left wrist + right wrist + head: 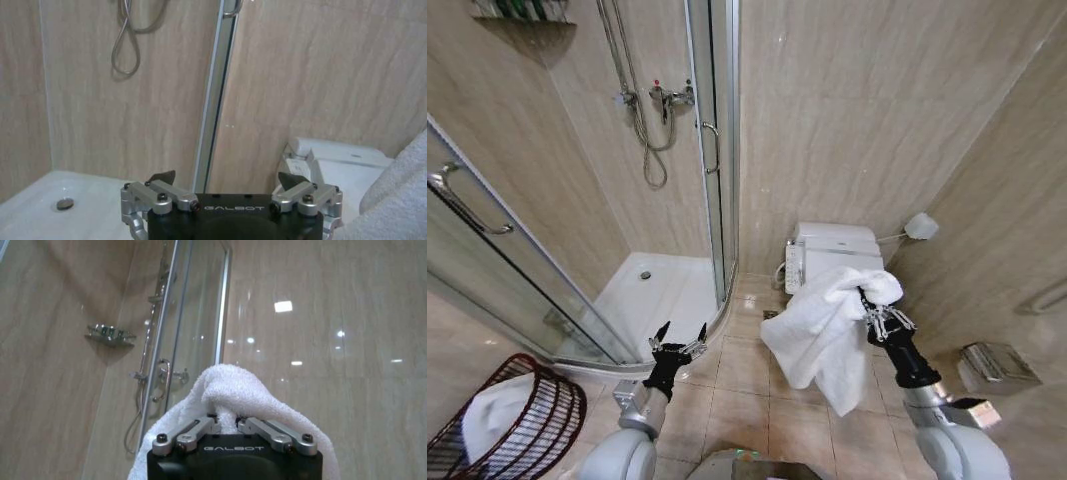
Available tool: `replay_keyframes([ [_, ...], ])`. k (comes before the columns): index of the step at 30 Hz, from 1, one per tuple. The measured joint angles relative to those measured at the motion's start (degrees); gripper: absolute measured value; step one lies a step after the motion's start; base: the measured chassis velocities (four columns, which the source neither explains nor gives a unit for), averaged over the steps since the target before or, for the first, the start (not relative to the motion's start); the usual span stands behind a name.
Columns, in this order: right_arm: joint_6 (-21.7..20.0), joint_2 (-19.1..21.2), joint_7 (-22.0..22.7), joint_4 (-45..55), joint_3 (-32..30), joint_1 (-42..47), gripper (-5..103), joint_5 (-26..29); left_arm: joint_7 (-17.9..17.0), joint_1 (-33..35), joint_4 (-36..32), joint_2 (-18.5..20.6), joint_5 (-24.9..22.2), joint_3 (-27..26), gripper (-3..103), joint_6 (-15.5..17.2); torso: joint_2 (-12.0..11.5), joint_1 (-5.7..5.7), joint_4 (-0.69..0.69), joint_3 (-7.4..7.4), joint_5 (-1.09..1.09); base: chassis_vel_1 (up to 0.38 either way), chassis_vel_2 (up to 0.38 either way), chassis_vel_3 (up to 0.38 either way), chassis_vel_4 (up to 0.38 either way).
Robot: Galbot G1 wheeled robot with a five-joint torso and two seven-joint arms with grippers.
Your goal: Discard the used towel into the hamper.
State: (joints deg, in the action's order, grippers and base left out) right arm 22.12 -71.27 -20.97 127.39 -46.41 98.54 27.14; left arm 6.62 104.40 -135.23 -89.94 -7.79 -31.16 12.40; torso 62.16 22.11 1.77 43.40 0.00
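Head view: the right gripper (874, 312) is raised in front of the toilet (832, 252), its fingers closed on a bunched fold of the white towel (822, 335). The rest of the towel hangs free below and to the left of the gripper, clear of the floor (747, 405). The hamper (547, 425) stands on the floor at the robot's far left, near the shower's glass door (517, 270), with something white already lying inside it. The left gripper (677, 347) is held low in front of the shower tray (662, 290), fingers spread and empty. Towel and hamper are well apart.

Left wrist view: the left gripper (227, 181) points toward the shower corner, fingers wide apart with nothing between them. An edge of the towel (400, 200) shows beside the toilet (340, 165).

Right wrist view: the right gripper (227, 422) has its fingers pinched together on a ridge of towel (230, 387), which humps up over them and drapes down both sides.

The towel looks light, soft and limp, so it should swing and trail when carried. The pinch on a gathered fold seems secure. I judge the hanging tail must clear the hamper's rim before it will drop inside.
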Motion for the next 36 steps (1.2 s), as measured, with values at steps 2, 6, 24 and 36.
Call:
replay_keyframes([
  [2, 0.03, -0.02, 0.0, 0.02, -0.02, -0.02, 8, 0.02, 0.0, 0.0, 0.0, 0.0, 0.0, 0.0, 100, 0.0, 0.4, 0.19, 0.0, 0.22, 0.0, 0.0, 0.0, 0.0, 0.0],
  [6, 0.15, -0.16, -0.06, 0.02, 0.05, 0.09, 8, 0.03, 0.0, 0.0, 0.0, 0.0, 0.0, 0.0, 100, 0.0, 1.54, 0.69, 0.0, 0.83, 0.0, 0.0, 0.0, 0.0, 0.0],
  [24, 0.67, -0.32, -0.29, -0.48, -0.08, 0.41, 8, 0.11, 0.0, 0.0, 0.0, 0.0, 0.0, 0.0, 100, 0.0, 7.16, 3.18, 0.0, 3.99, 0.0, 0.0, 0.0, 0.0, 0.0],
  [36, 0.67, -0.38, -0.35, -0.83, 0.25, -0.03, 8, 0.15, 0.0, 0.0, 0.0, 0.0, 0.0, 0.0, 100, 0.0, 10.86, 4.89, 0.0, 5.97, 0.0, 0.0, 0.0, 0.0, 0.0],
])
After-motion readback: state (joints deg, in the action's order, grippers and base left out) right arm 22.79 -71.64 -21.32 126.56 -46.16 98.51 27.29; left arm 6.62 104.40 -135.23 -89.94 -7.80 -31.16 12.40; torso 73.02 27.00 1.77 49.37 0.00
